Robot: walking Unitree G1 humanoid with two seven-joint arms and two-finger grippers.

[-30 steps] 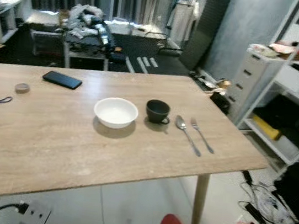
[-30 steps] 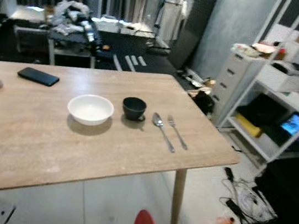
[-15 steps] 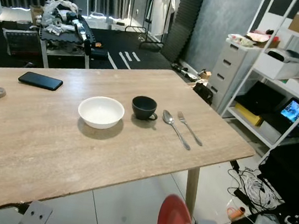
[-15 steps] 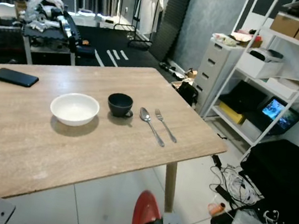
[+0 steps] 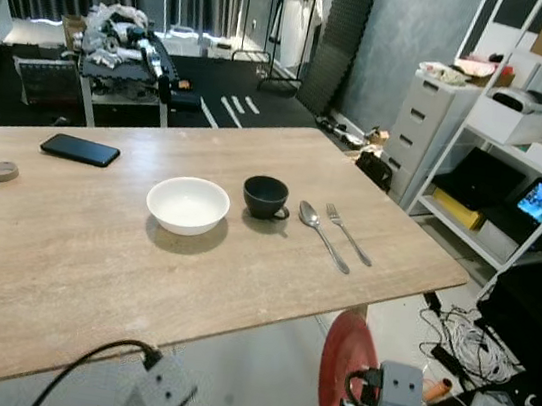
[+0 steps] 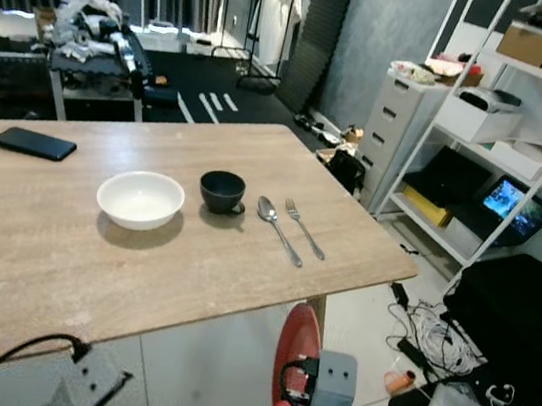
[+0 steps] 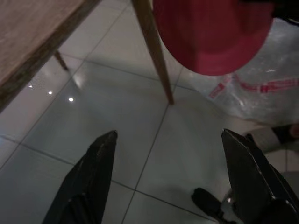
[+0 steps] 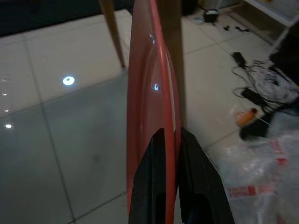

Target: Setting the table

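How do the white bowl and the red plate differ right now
The white bowl sits flat on the table, free of both grippers; the red plate is held on edge below the tabletop, pinched by the right gripper. The bowl is deep, the plate shallow. Both are round and hold nothing.

On the light wooden counter (image 5: 91, 259): one white round ceramic bowl (image 5: 187, 204), one black cup with a handle (image 5: 266, 196), one silver metal spoon (image 5: 322, 233), one silver metal fork (image 5: 348, 233), one black flat phone (image 5: 80, 149), one small grey round disc (image 5: 3, 170). Below the counter edge: one red round plate (image 5: 343, 379), held on edge.
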